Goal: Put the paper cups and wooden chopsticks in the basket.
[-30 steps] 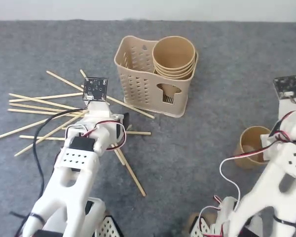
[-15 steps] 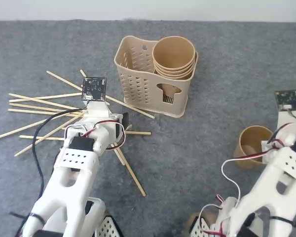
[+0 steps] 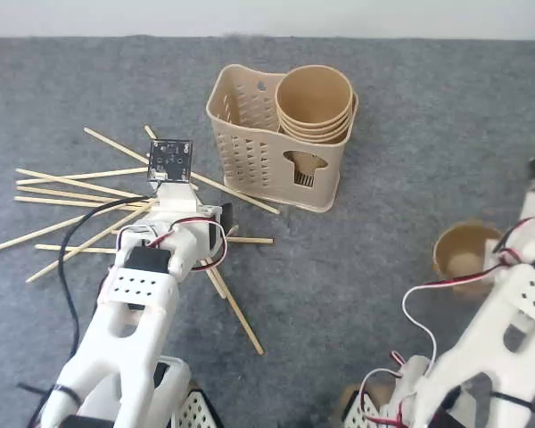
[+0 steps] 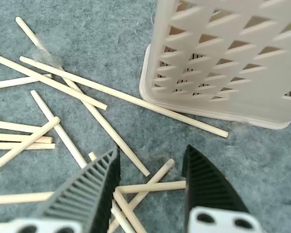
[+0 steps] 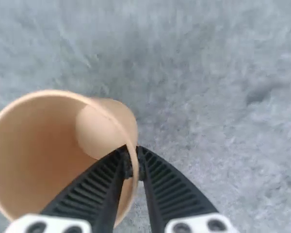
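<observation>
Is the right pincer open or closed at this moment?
Shut: the right pincer clamps the rim of the cup, with the cup wall squeezed between its jaws.

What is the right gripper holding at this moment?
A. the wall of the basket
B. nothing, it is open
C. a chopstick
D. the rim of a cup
D: in the right wrist view, the right gripper is shut on the rim of the cup, one finger inside the cup and one outside.
</observation>
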